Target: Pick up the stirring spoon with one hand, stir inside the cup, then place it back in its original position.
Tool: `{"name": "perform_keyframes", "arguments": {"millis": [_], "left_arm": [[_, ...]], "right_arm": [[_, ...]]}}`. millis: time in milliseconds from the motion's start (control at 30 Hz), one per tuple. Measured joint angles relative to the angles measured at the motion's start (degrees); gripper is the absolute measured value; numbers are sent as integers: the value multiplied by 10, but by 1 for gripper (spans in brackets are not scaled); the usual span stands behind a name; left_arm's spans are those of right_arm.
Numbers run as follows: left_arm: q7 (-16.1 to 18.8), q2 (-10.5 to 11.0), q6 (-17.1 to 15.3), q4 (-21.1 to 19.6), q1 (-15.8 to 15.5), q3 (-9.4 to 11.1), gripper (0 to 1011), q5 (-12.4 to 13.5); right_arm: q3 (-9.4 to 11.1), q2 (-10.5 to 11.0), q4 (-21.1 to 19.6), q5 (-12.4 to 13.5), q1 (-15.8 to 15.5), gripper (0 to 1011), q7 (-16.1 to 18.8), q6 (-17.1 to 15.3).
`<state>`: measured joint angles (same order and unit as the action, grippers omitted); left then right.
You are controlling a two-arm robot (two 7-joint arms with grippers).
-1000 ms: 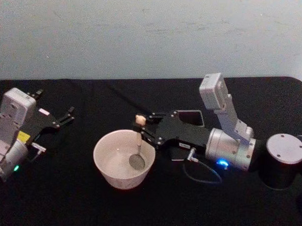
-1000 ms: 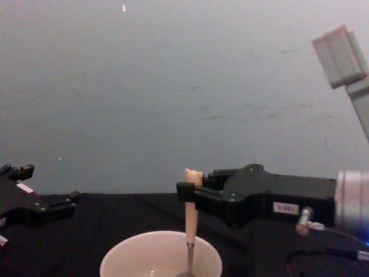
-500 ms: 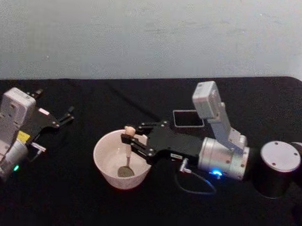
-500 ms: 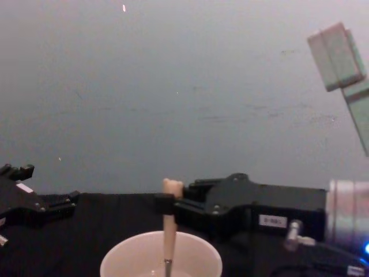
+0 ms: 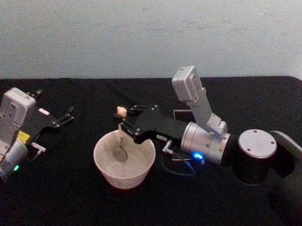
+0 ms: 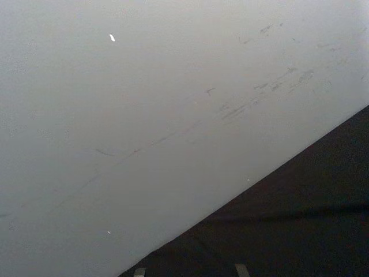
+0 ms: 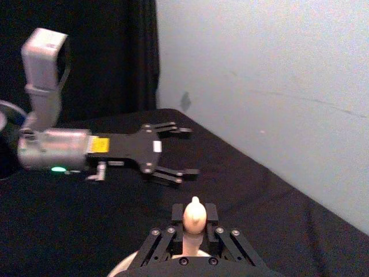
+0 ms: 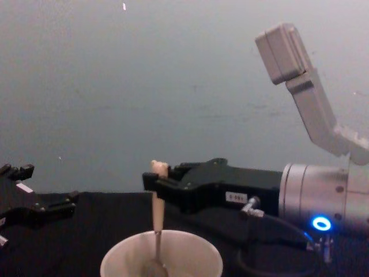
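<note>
L gripper (image 7: 192, 151) parked near the tabletop's left edge, fingers spread, holding nothing, well apart from the work. Centre: cup (image 5: 121, 179) upright on the tabletop, stirring spoon (image 5: 121, 137) standing near-upright inside it, bowl end down by the cup floor, bear-head top above the rim. R gripper (image 8: 154, 184) reaches in from the right, roughly level w/ the tabletop, fingers clenched on the spoon handle just under the bear head. Progress, as I read it: pick-up done, spoon in cup, so this is mid-stir; can't tell how much stirring is in. Left to do: finish stir, lift spoon clear of the rim, take it to the dark box holder (image 5: 182, 114), which sits beyond the R arm & is mostly hidden by it, seat it there, let go. Surface: black cloth tabletop (image 5: 78, 199), matte; thin cable loop (image 5: 181, 168) lies by the R wrist. Room: plain pale wall (image 5: 144, 33) close behind, faint scuffs; dark curtain (image 7: 86, 57) at the wall's end in R wrist view.
</note>
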<state>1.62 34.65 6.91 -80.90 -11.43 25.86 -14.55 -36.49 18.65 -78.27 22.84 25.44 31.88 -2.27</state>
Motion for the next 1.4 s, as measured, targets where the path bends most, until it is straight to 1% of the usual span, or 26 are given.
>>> {"name": "perform_keyframes", "arguments": {"millis": [167,233,400,500,667,733,833,900,933,1033,1133,1200,1300,1333,1367,1400], "left_arm": [[0,0,0,0,0,0,1001,0],[0,0,0,0,0,0,1001,0],[0,0,0,0,0,0,1001,0],[0,0,0,0,0,0,1001,0],[0,0,0,0,0,0,1002,0],[0,0,0,0,0,0,1001,0],[0,0,0,0,0,0,1001,0],[0,0,0,0,0,0,1001,0],[0,0,0,0,0,0,1001,0],[0,0,0,0,0,0,1001,0],[0,0,0,0,0,0,1001,0],[0,0,0,0,0,0,1001,0],[0,0,0,0,0,0,1001,0],[0,0,0,0,0,0,1001,0],[0,0,0,0,0,0,1001,0],[0,0,0,0,0,0,1001,0]], "right_arm": [[12,2,7,-2,4,214,-3,-1],[19,9,4,0,0,214,-1,-3],[33,30,-17,15,-17,214,9,-12],[40,49,-41,31,-32,214,22,-19],[39,69,-71,46,-50,214,37,-23],[35,74,-82,50,-57,214,41,-24],[26,78,-96,50,-63,214,41,-24],[19,77,-101,48,-65,214,41,-20],[19,77,-101,48,-65,214,41,-20],[10,70,-101,41,-63,214,37,-15],[-1,55,-89,25,-54,214,28,-6],[-3,49,-82,19,-50,214,24,-4],[-7,34,-65,8,-40,214,14,-2],[-8,26,-56,3,-34,214,10,-1],[-8,26,-56,3,-34,214,10,-1],[-8,18,-46,-1,-28,214,5,-1]]}}
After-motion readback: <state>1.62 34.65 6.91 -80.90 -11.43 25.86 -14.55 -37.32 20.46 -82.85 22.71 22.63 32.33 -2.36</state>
